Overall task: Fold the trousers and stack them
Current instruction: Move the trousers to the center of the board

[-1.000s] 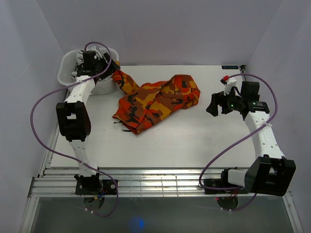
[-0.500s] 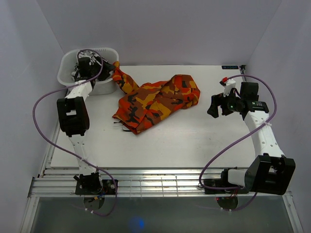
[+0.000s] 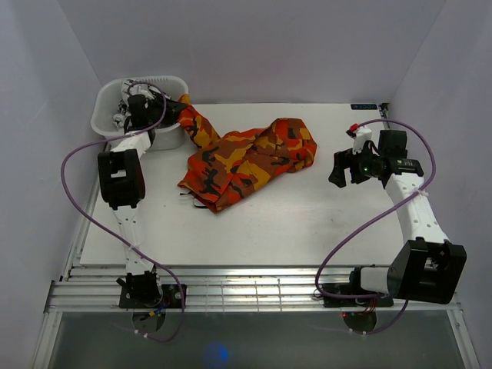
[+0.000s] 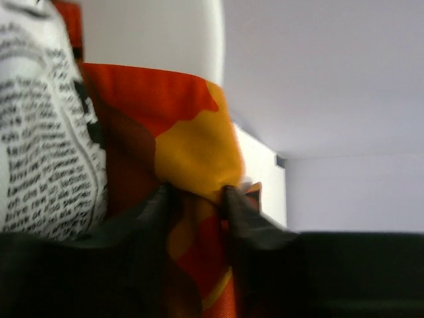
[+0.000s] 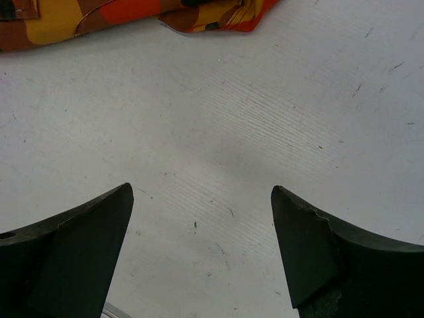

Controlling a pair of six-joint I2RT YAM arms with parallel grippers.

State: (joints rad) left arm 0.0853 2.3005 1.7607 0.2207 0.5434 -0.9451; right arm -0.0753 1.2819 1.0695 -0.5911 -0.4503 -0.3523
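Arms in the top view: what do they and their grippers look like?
Both the left arm and right arm have white links, boxy black joint housings and a looping purple cable each. The left gripper and right gripper have dark, tapering fingers. A green light glows on the right wrist.

The trousers (image 3: 250, 157) are matt cloth; the tabletop (image 3: 307, 223) is matt, finely scratched.

No writing can be read; the print-like lines on the black-and-white cloth (image 4: 40, 132) are too blurred.
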